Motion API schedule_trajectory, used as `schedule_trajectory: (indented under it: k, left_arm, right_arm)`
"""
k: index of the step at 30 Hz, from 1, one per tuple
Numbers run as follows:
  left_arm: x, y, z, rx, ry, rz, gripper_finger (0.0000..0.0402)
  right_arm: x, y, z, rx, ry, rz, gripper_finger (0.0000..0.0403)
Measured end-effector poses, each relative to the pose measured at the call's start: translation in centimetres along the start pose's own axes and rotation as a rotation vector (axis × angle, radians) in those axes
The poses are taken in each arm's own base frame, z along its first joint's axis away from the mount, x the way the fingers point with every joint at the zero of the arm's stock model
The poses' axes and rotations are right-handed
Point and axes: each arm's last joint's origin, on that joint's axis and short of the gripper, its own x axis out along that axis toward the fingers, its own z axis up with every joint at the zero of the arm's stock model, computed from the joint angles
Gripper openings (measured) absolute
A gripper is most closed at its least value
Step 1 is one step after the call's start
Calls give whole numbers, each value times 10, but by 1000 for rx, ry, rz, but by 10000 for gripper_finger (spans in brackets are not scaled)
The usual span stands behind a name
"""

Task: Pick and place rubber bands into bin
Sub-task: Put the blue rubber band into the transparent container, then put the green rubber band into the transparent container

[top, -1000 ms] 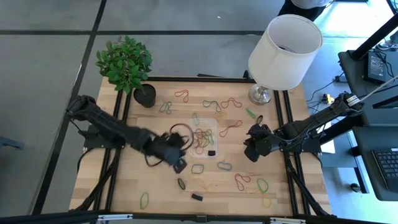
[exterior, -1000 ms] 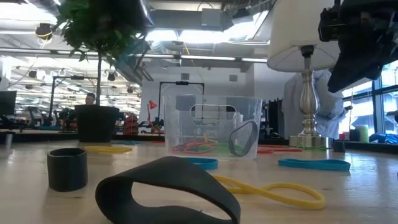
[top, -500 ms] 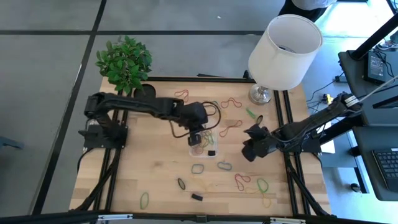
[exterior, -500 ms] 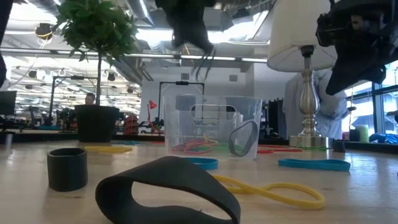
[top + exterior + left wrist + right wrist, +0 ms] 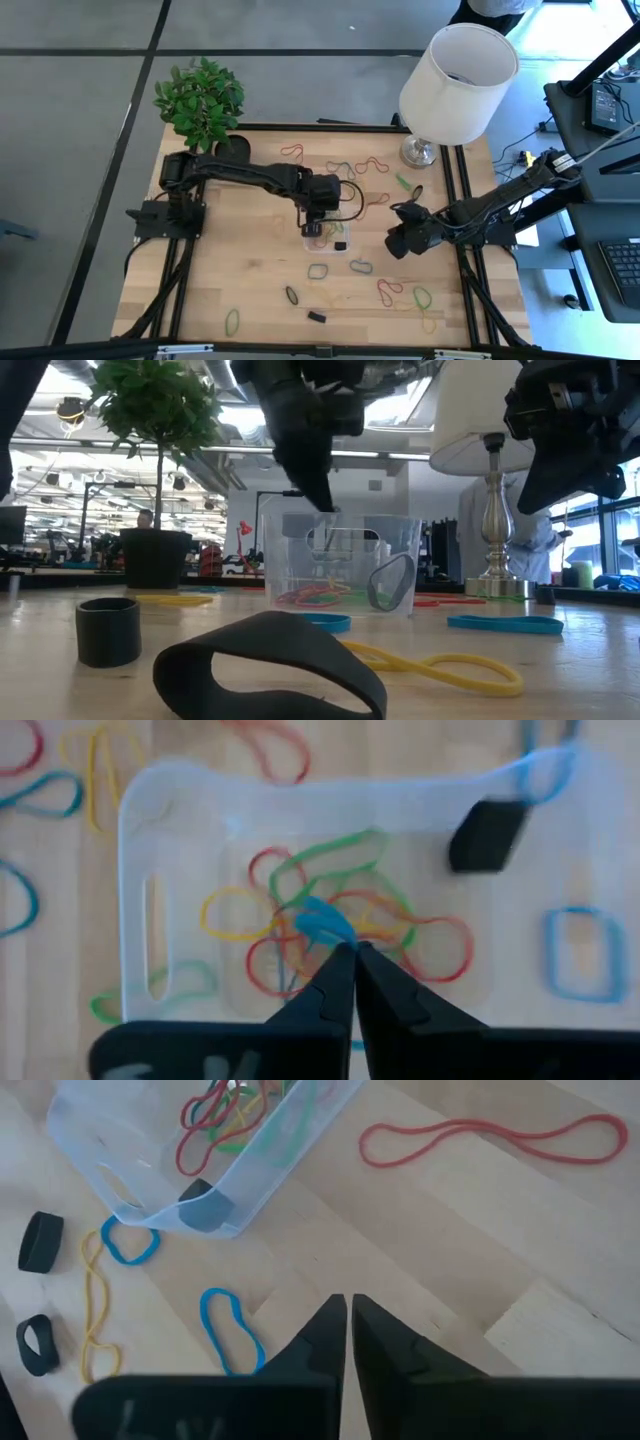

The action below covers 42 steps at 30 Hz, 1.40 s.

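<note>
Holding left claw (image 5: 347, 952) over bin (image 5: 140, 900), tips pinching blue band (image 5: 322, 923). Right claw (image 5: 346, 1312) pressed together, empty, above tabletop (image 5: 450, 1250). We judge bands light, floppy; pinch single strand.

1. The bin (image 5: 325, 225) sits mid-table (image 5: 250, 290), with a heap of rubber bands (image 5: 330, 925) inside.
2. The left gripper (image 5: 318, 215) hangs over the bin.
3. The right gripper (image 5: 400, 240) is right of the bin.
4. The plant pot (image 5: 232, 152) and lamp (image 5: 455, 85) stand at the far corners.
</note>
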Motion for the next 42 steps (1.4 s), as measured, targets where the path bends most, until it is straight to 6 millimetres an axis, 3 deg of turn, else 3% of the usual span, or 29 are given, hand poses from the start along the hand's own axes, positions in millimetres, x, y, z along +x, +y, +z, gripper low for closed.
schedule_trajectory:
  k: [8, 20, 25, 32, 42]
  left_arm:
    - [9, 7, -5, -49, 57, 9, 18]
    - [2, 0, -3, -142, 31, 1, 115]
    - [-23, 0, 2, -281, -26, 1, 119]
    - [-75, -3, 11, -401, -178, -27, 87]
    - [-135, -44, -25, -261, -95, 30, 5]
  right_arm:
    - [0, 0, 0, -5, 1, -3, 15]
    - [0, -1, 0, -95, 2, -8, 16]
    - [0, -1, 0, -116, 3, -8, 17]
    - [0, -1, 0, -116, 3, -6, 12]
    - [0, -1, 0, -143, 3, -6, 18]
